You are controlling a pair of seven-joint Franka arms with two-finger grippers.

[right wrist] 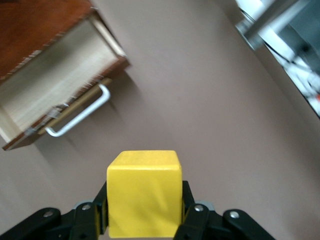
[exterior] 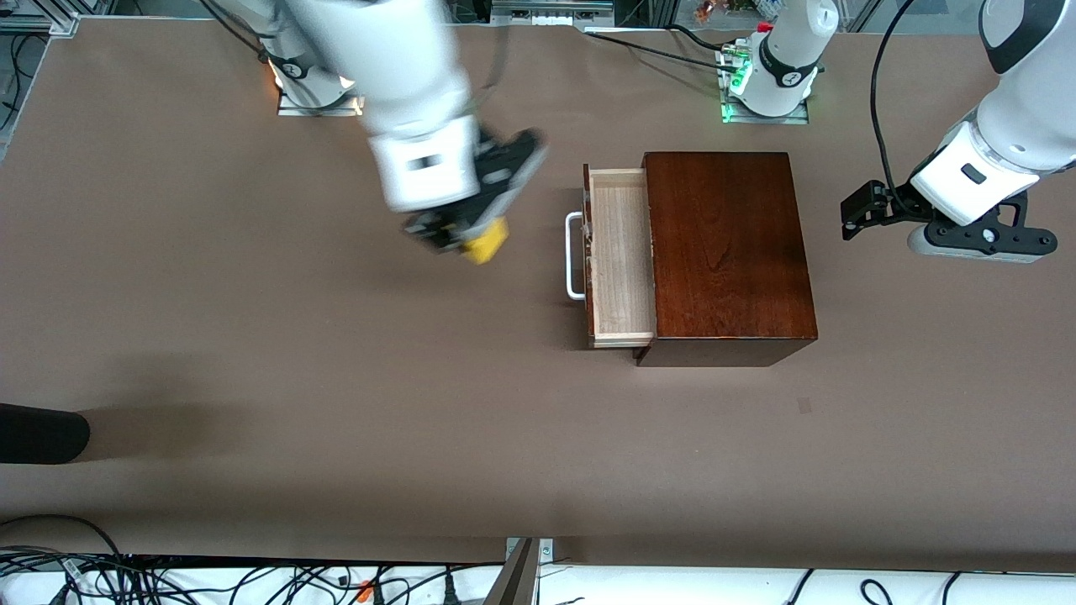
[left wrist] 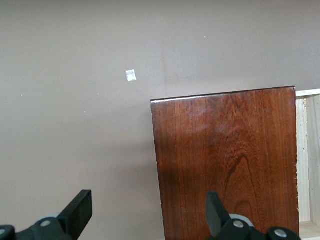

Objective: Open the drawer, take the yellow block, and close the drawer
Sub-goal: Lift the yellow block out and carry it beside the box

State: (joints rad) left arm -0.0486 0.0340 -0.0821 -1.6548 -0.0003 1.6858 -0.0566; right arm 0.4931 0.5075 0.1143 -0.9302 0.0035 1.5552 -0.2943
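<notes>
My right gripper (exterior: 471, 239) is clenched on the small bright yellow cube (exterior: 486, 242), a finger pressed against each side face; in the right wrist view the cube (right wrist: 144, 194) sits square between my fingers (right wrist: 192, 210). Gripper and cube are up in the air over the bare brown table (exterior: 252, 353), toward the right arm's end from the drawer.

The pale light-wood drawer tray (exterior: 620, 256) is pulled out of the dark glossy mahogany-coloured box (exterior: 727, 252). Its white U-shaped metal handle (exterior: 573, 256) faces the right arm's end of the table.

My left arm waits. My left gripper (exterior: 979, 239) hangs over the table at the left arm's end, beside the box, fingers (left wrist: 79, 212) spread apart and holding nothing.
</notes>
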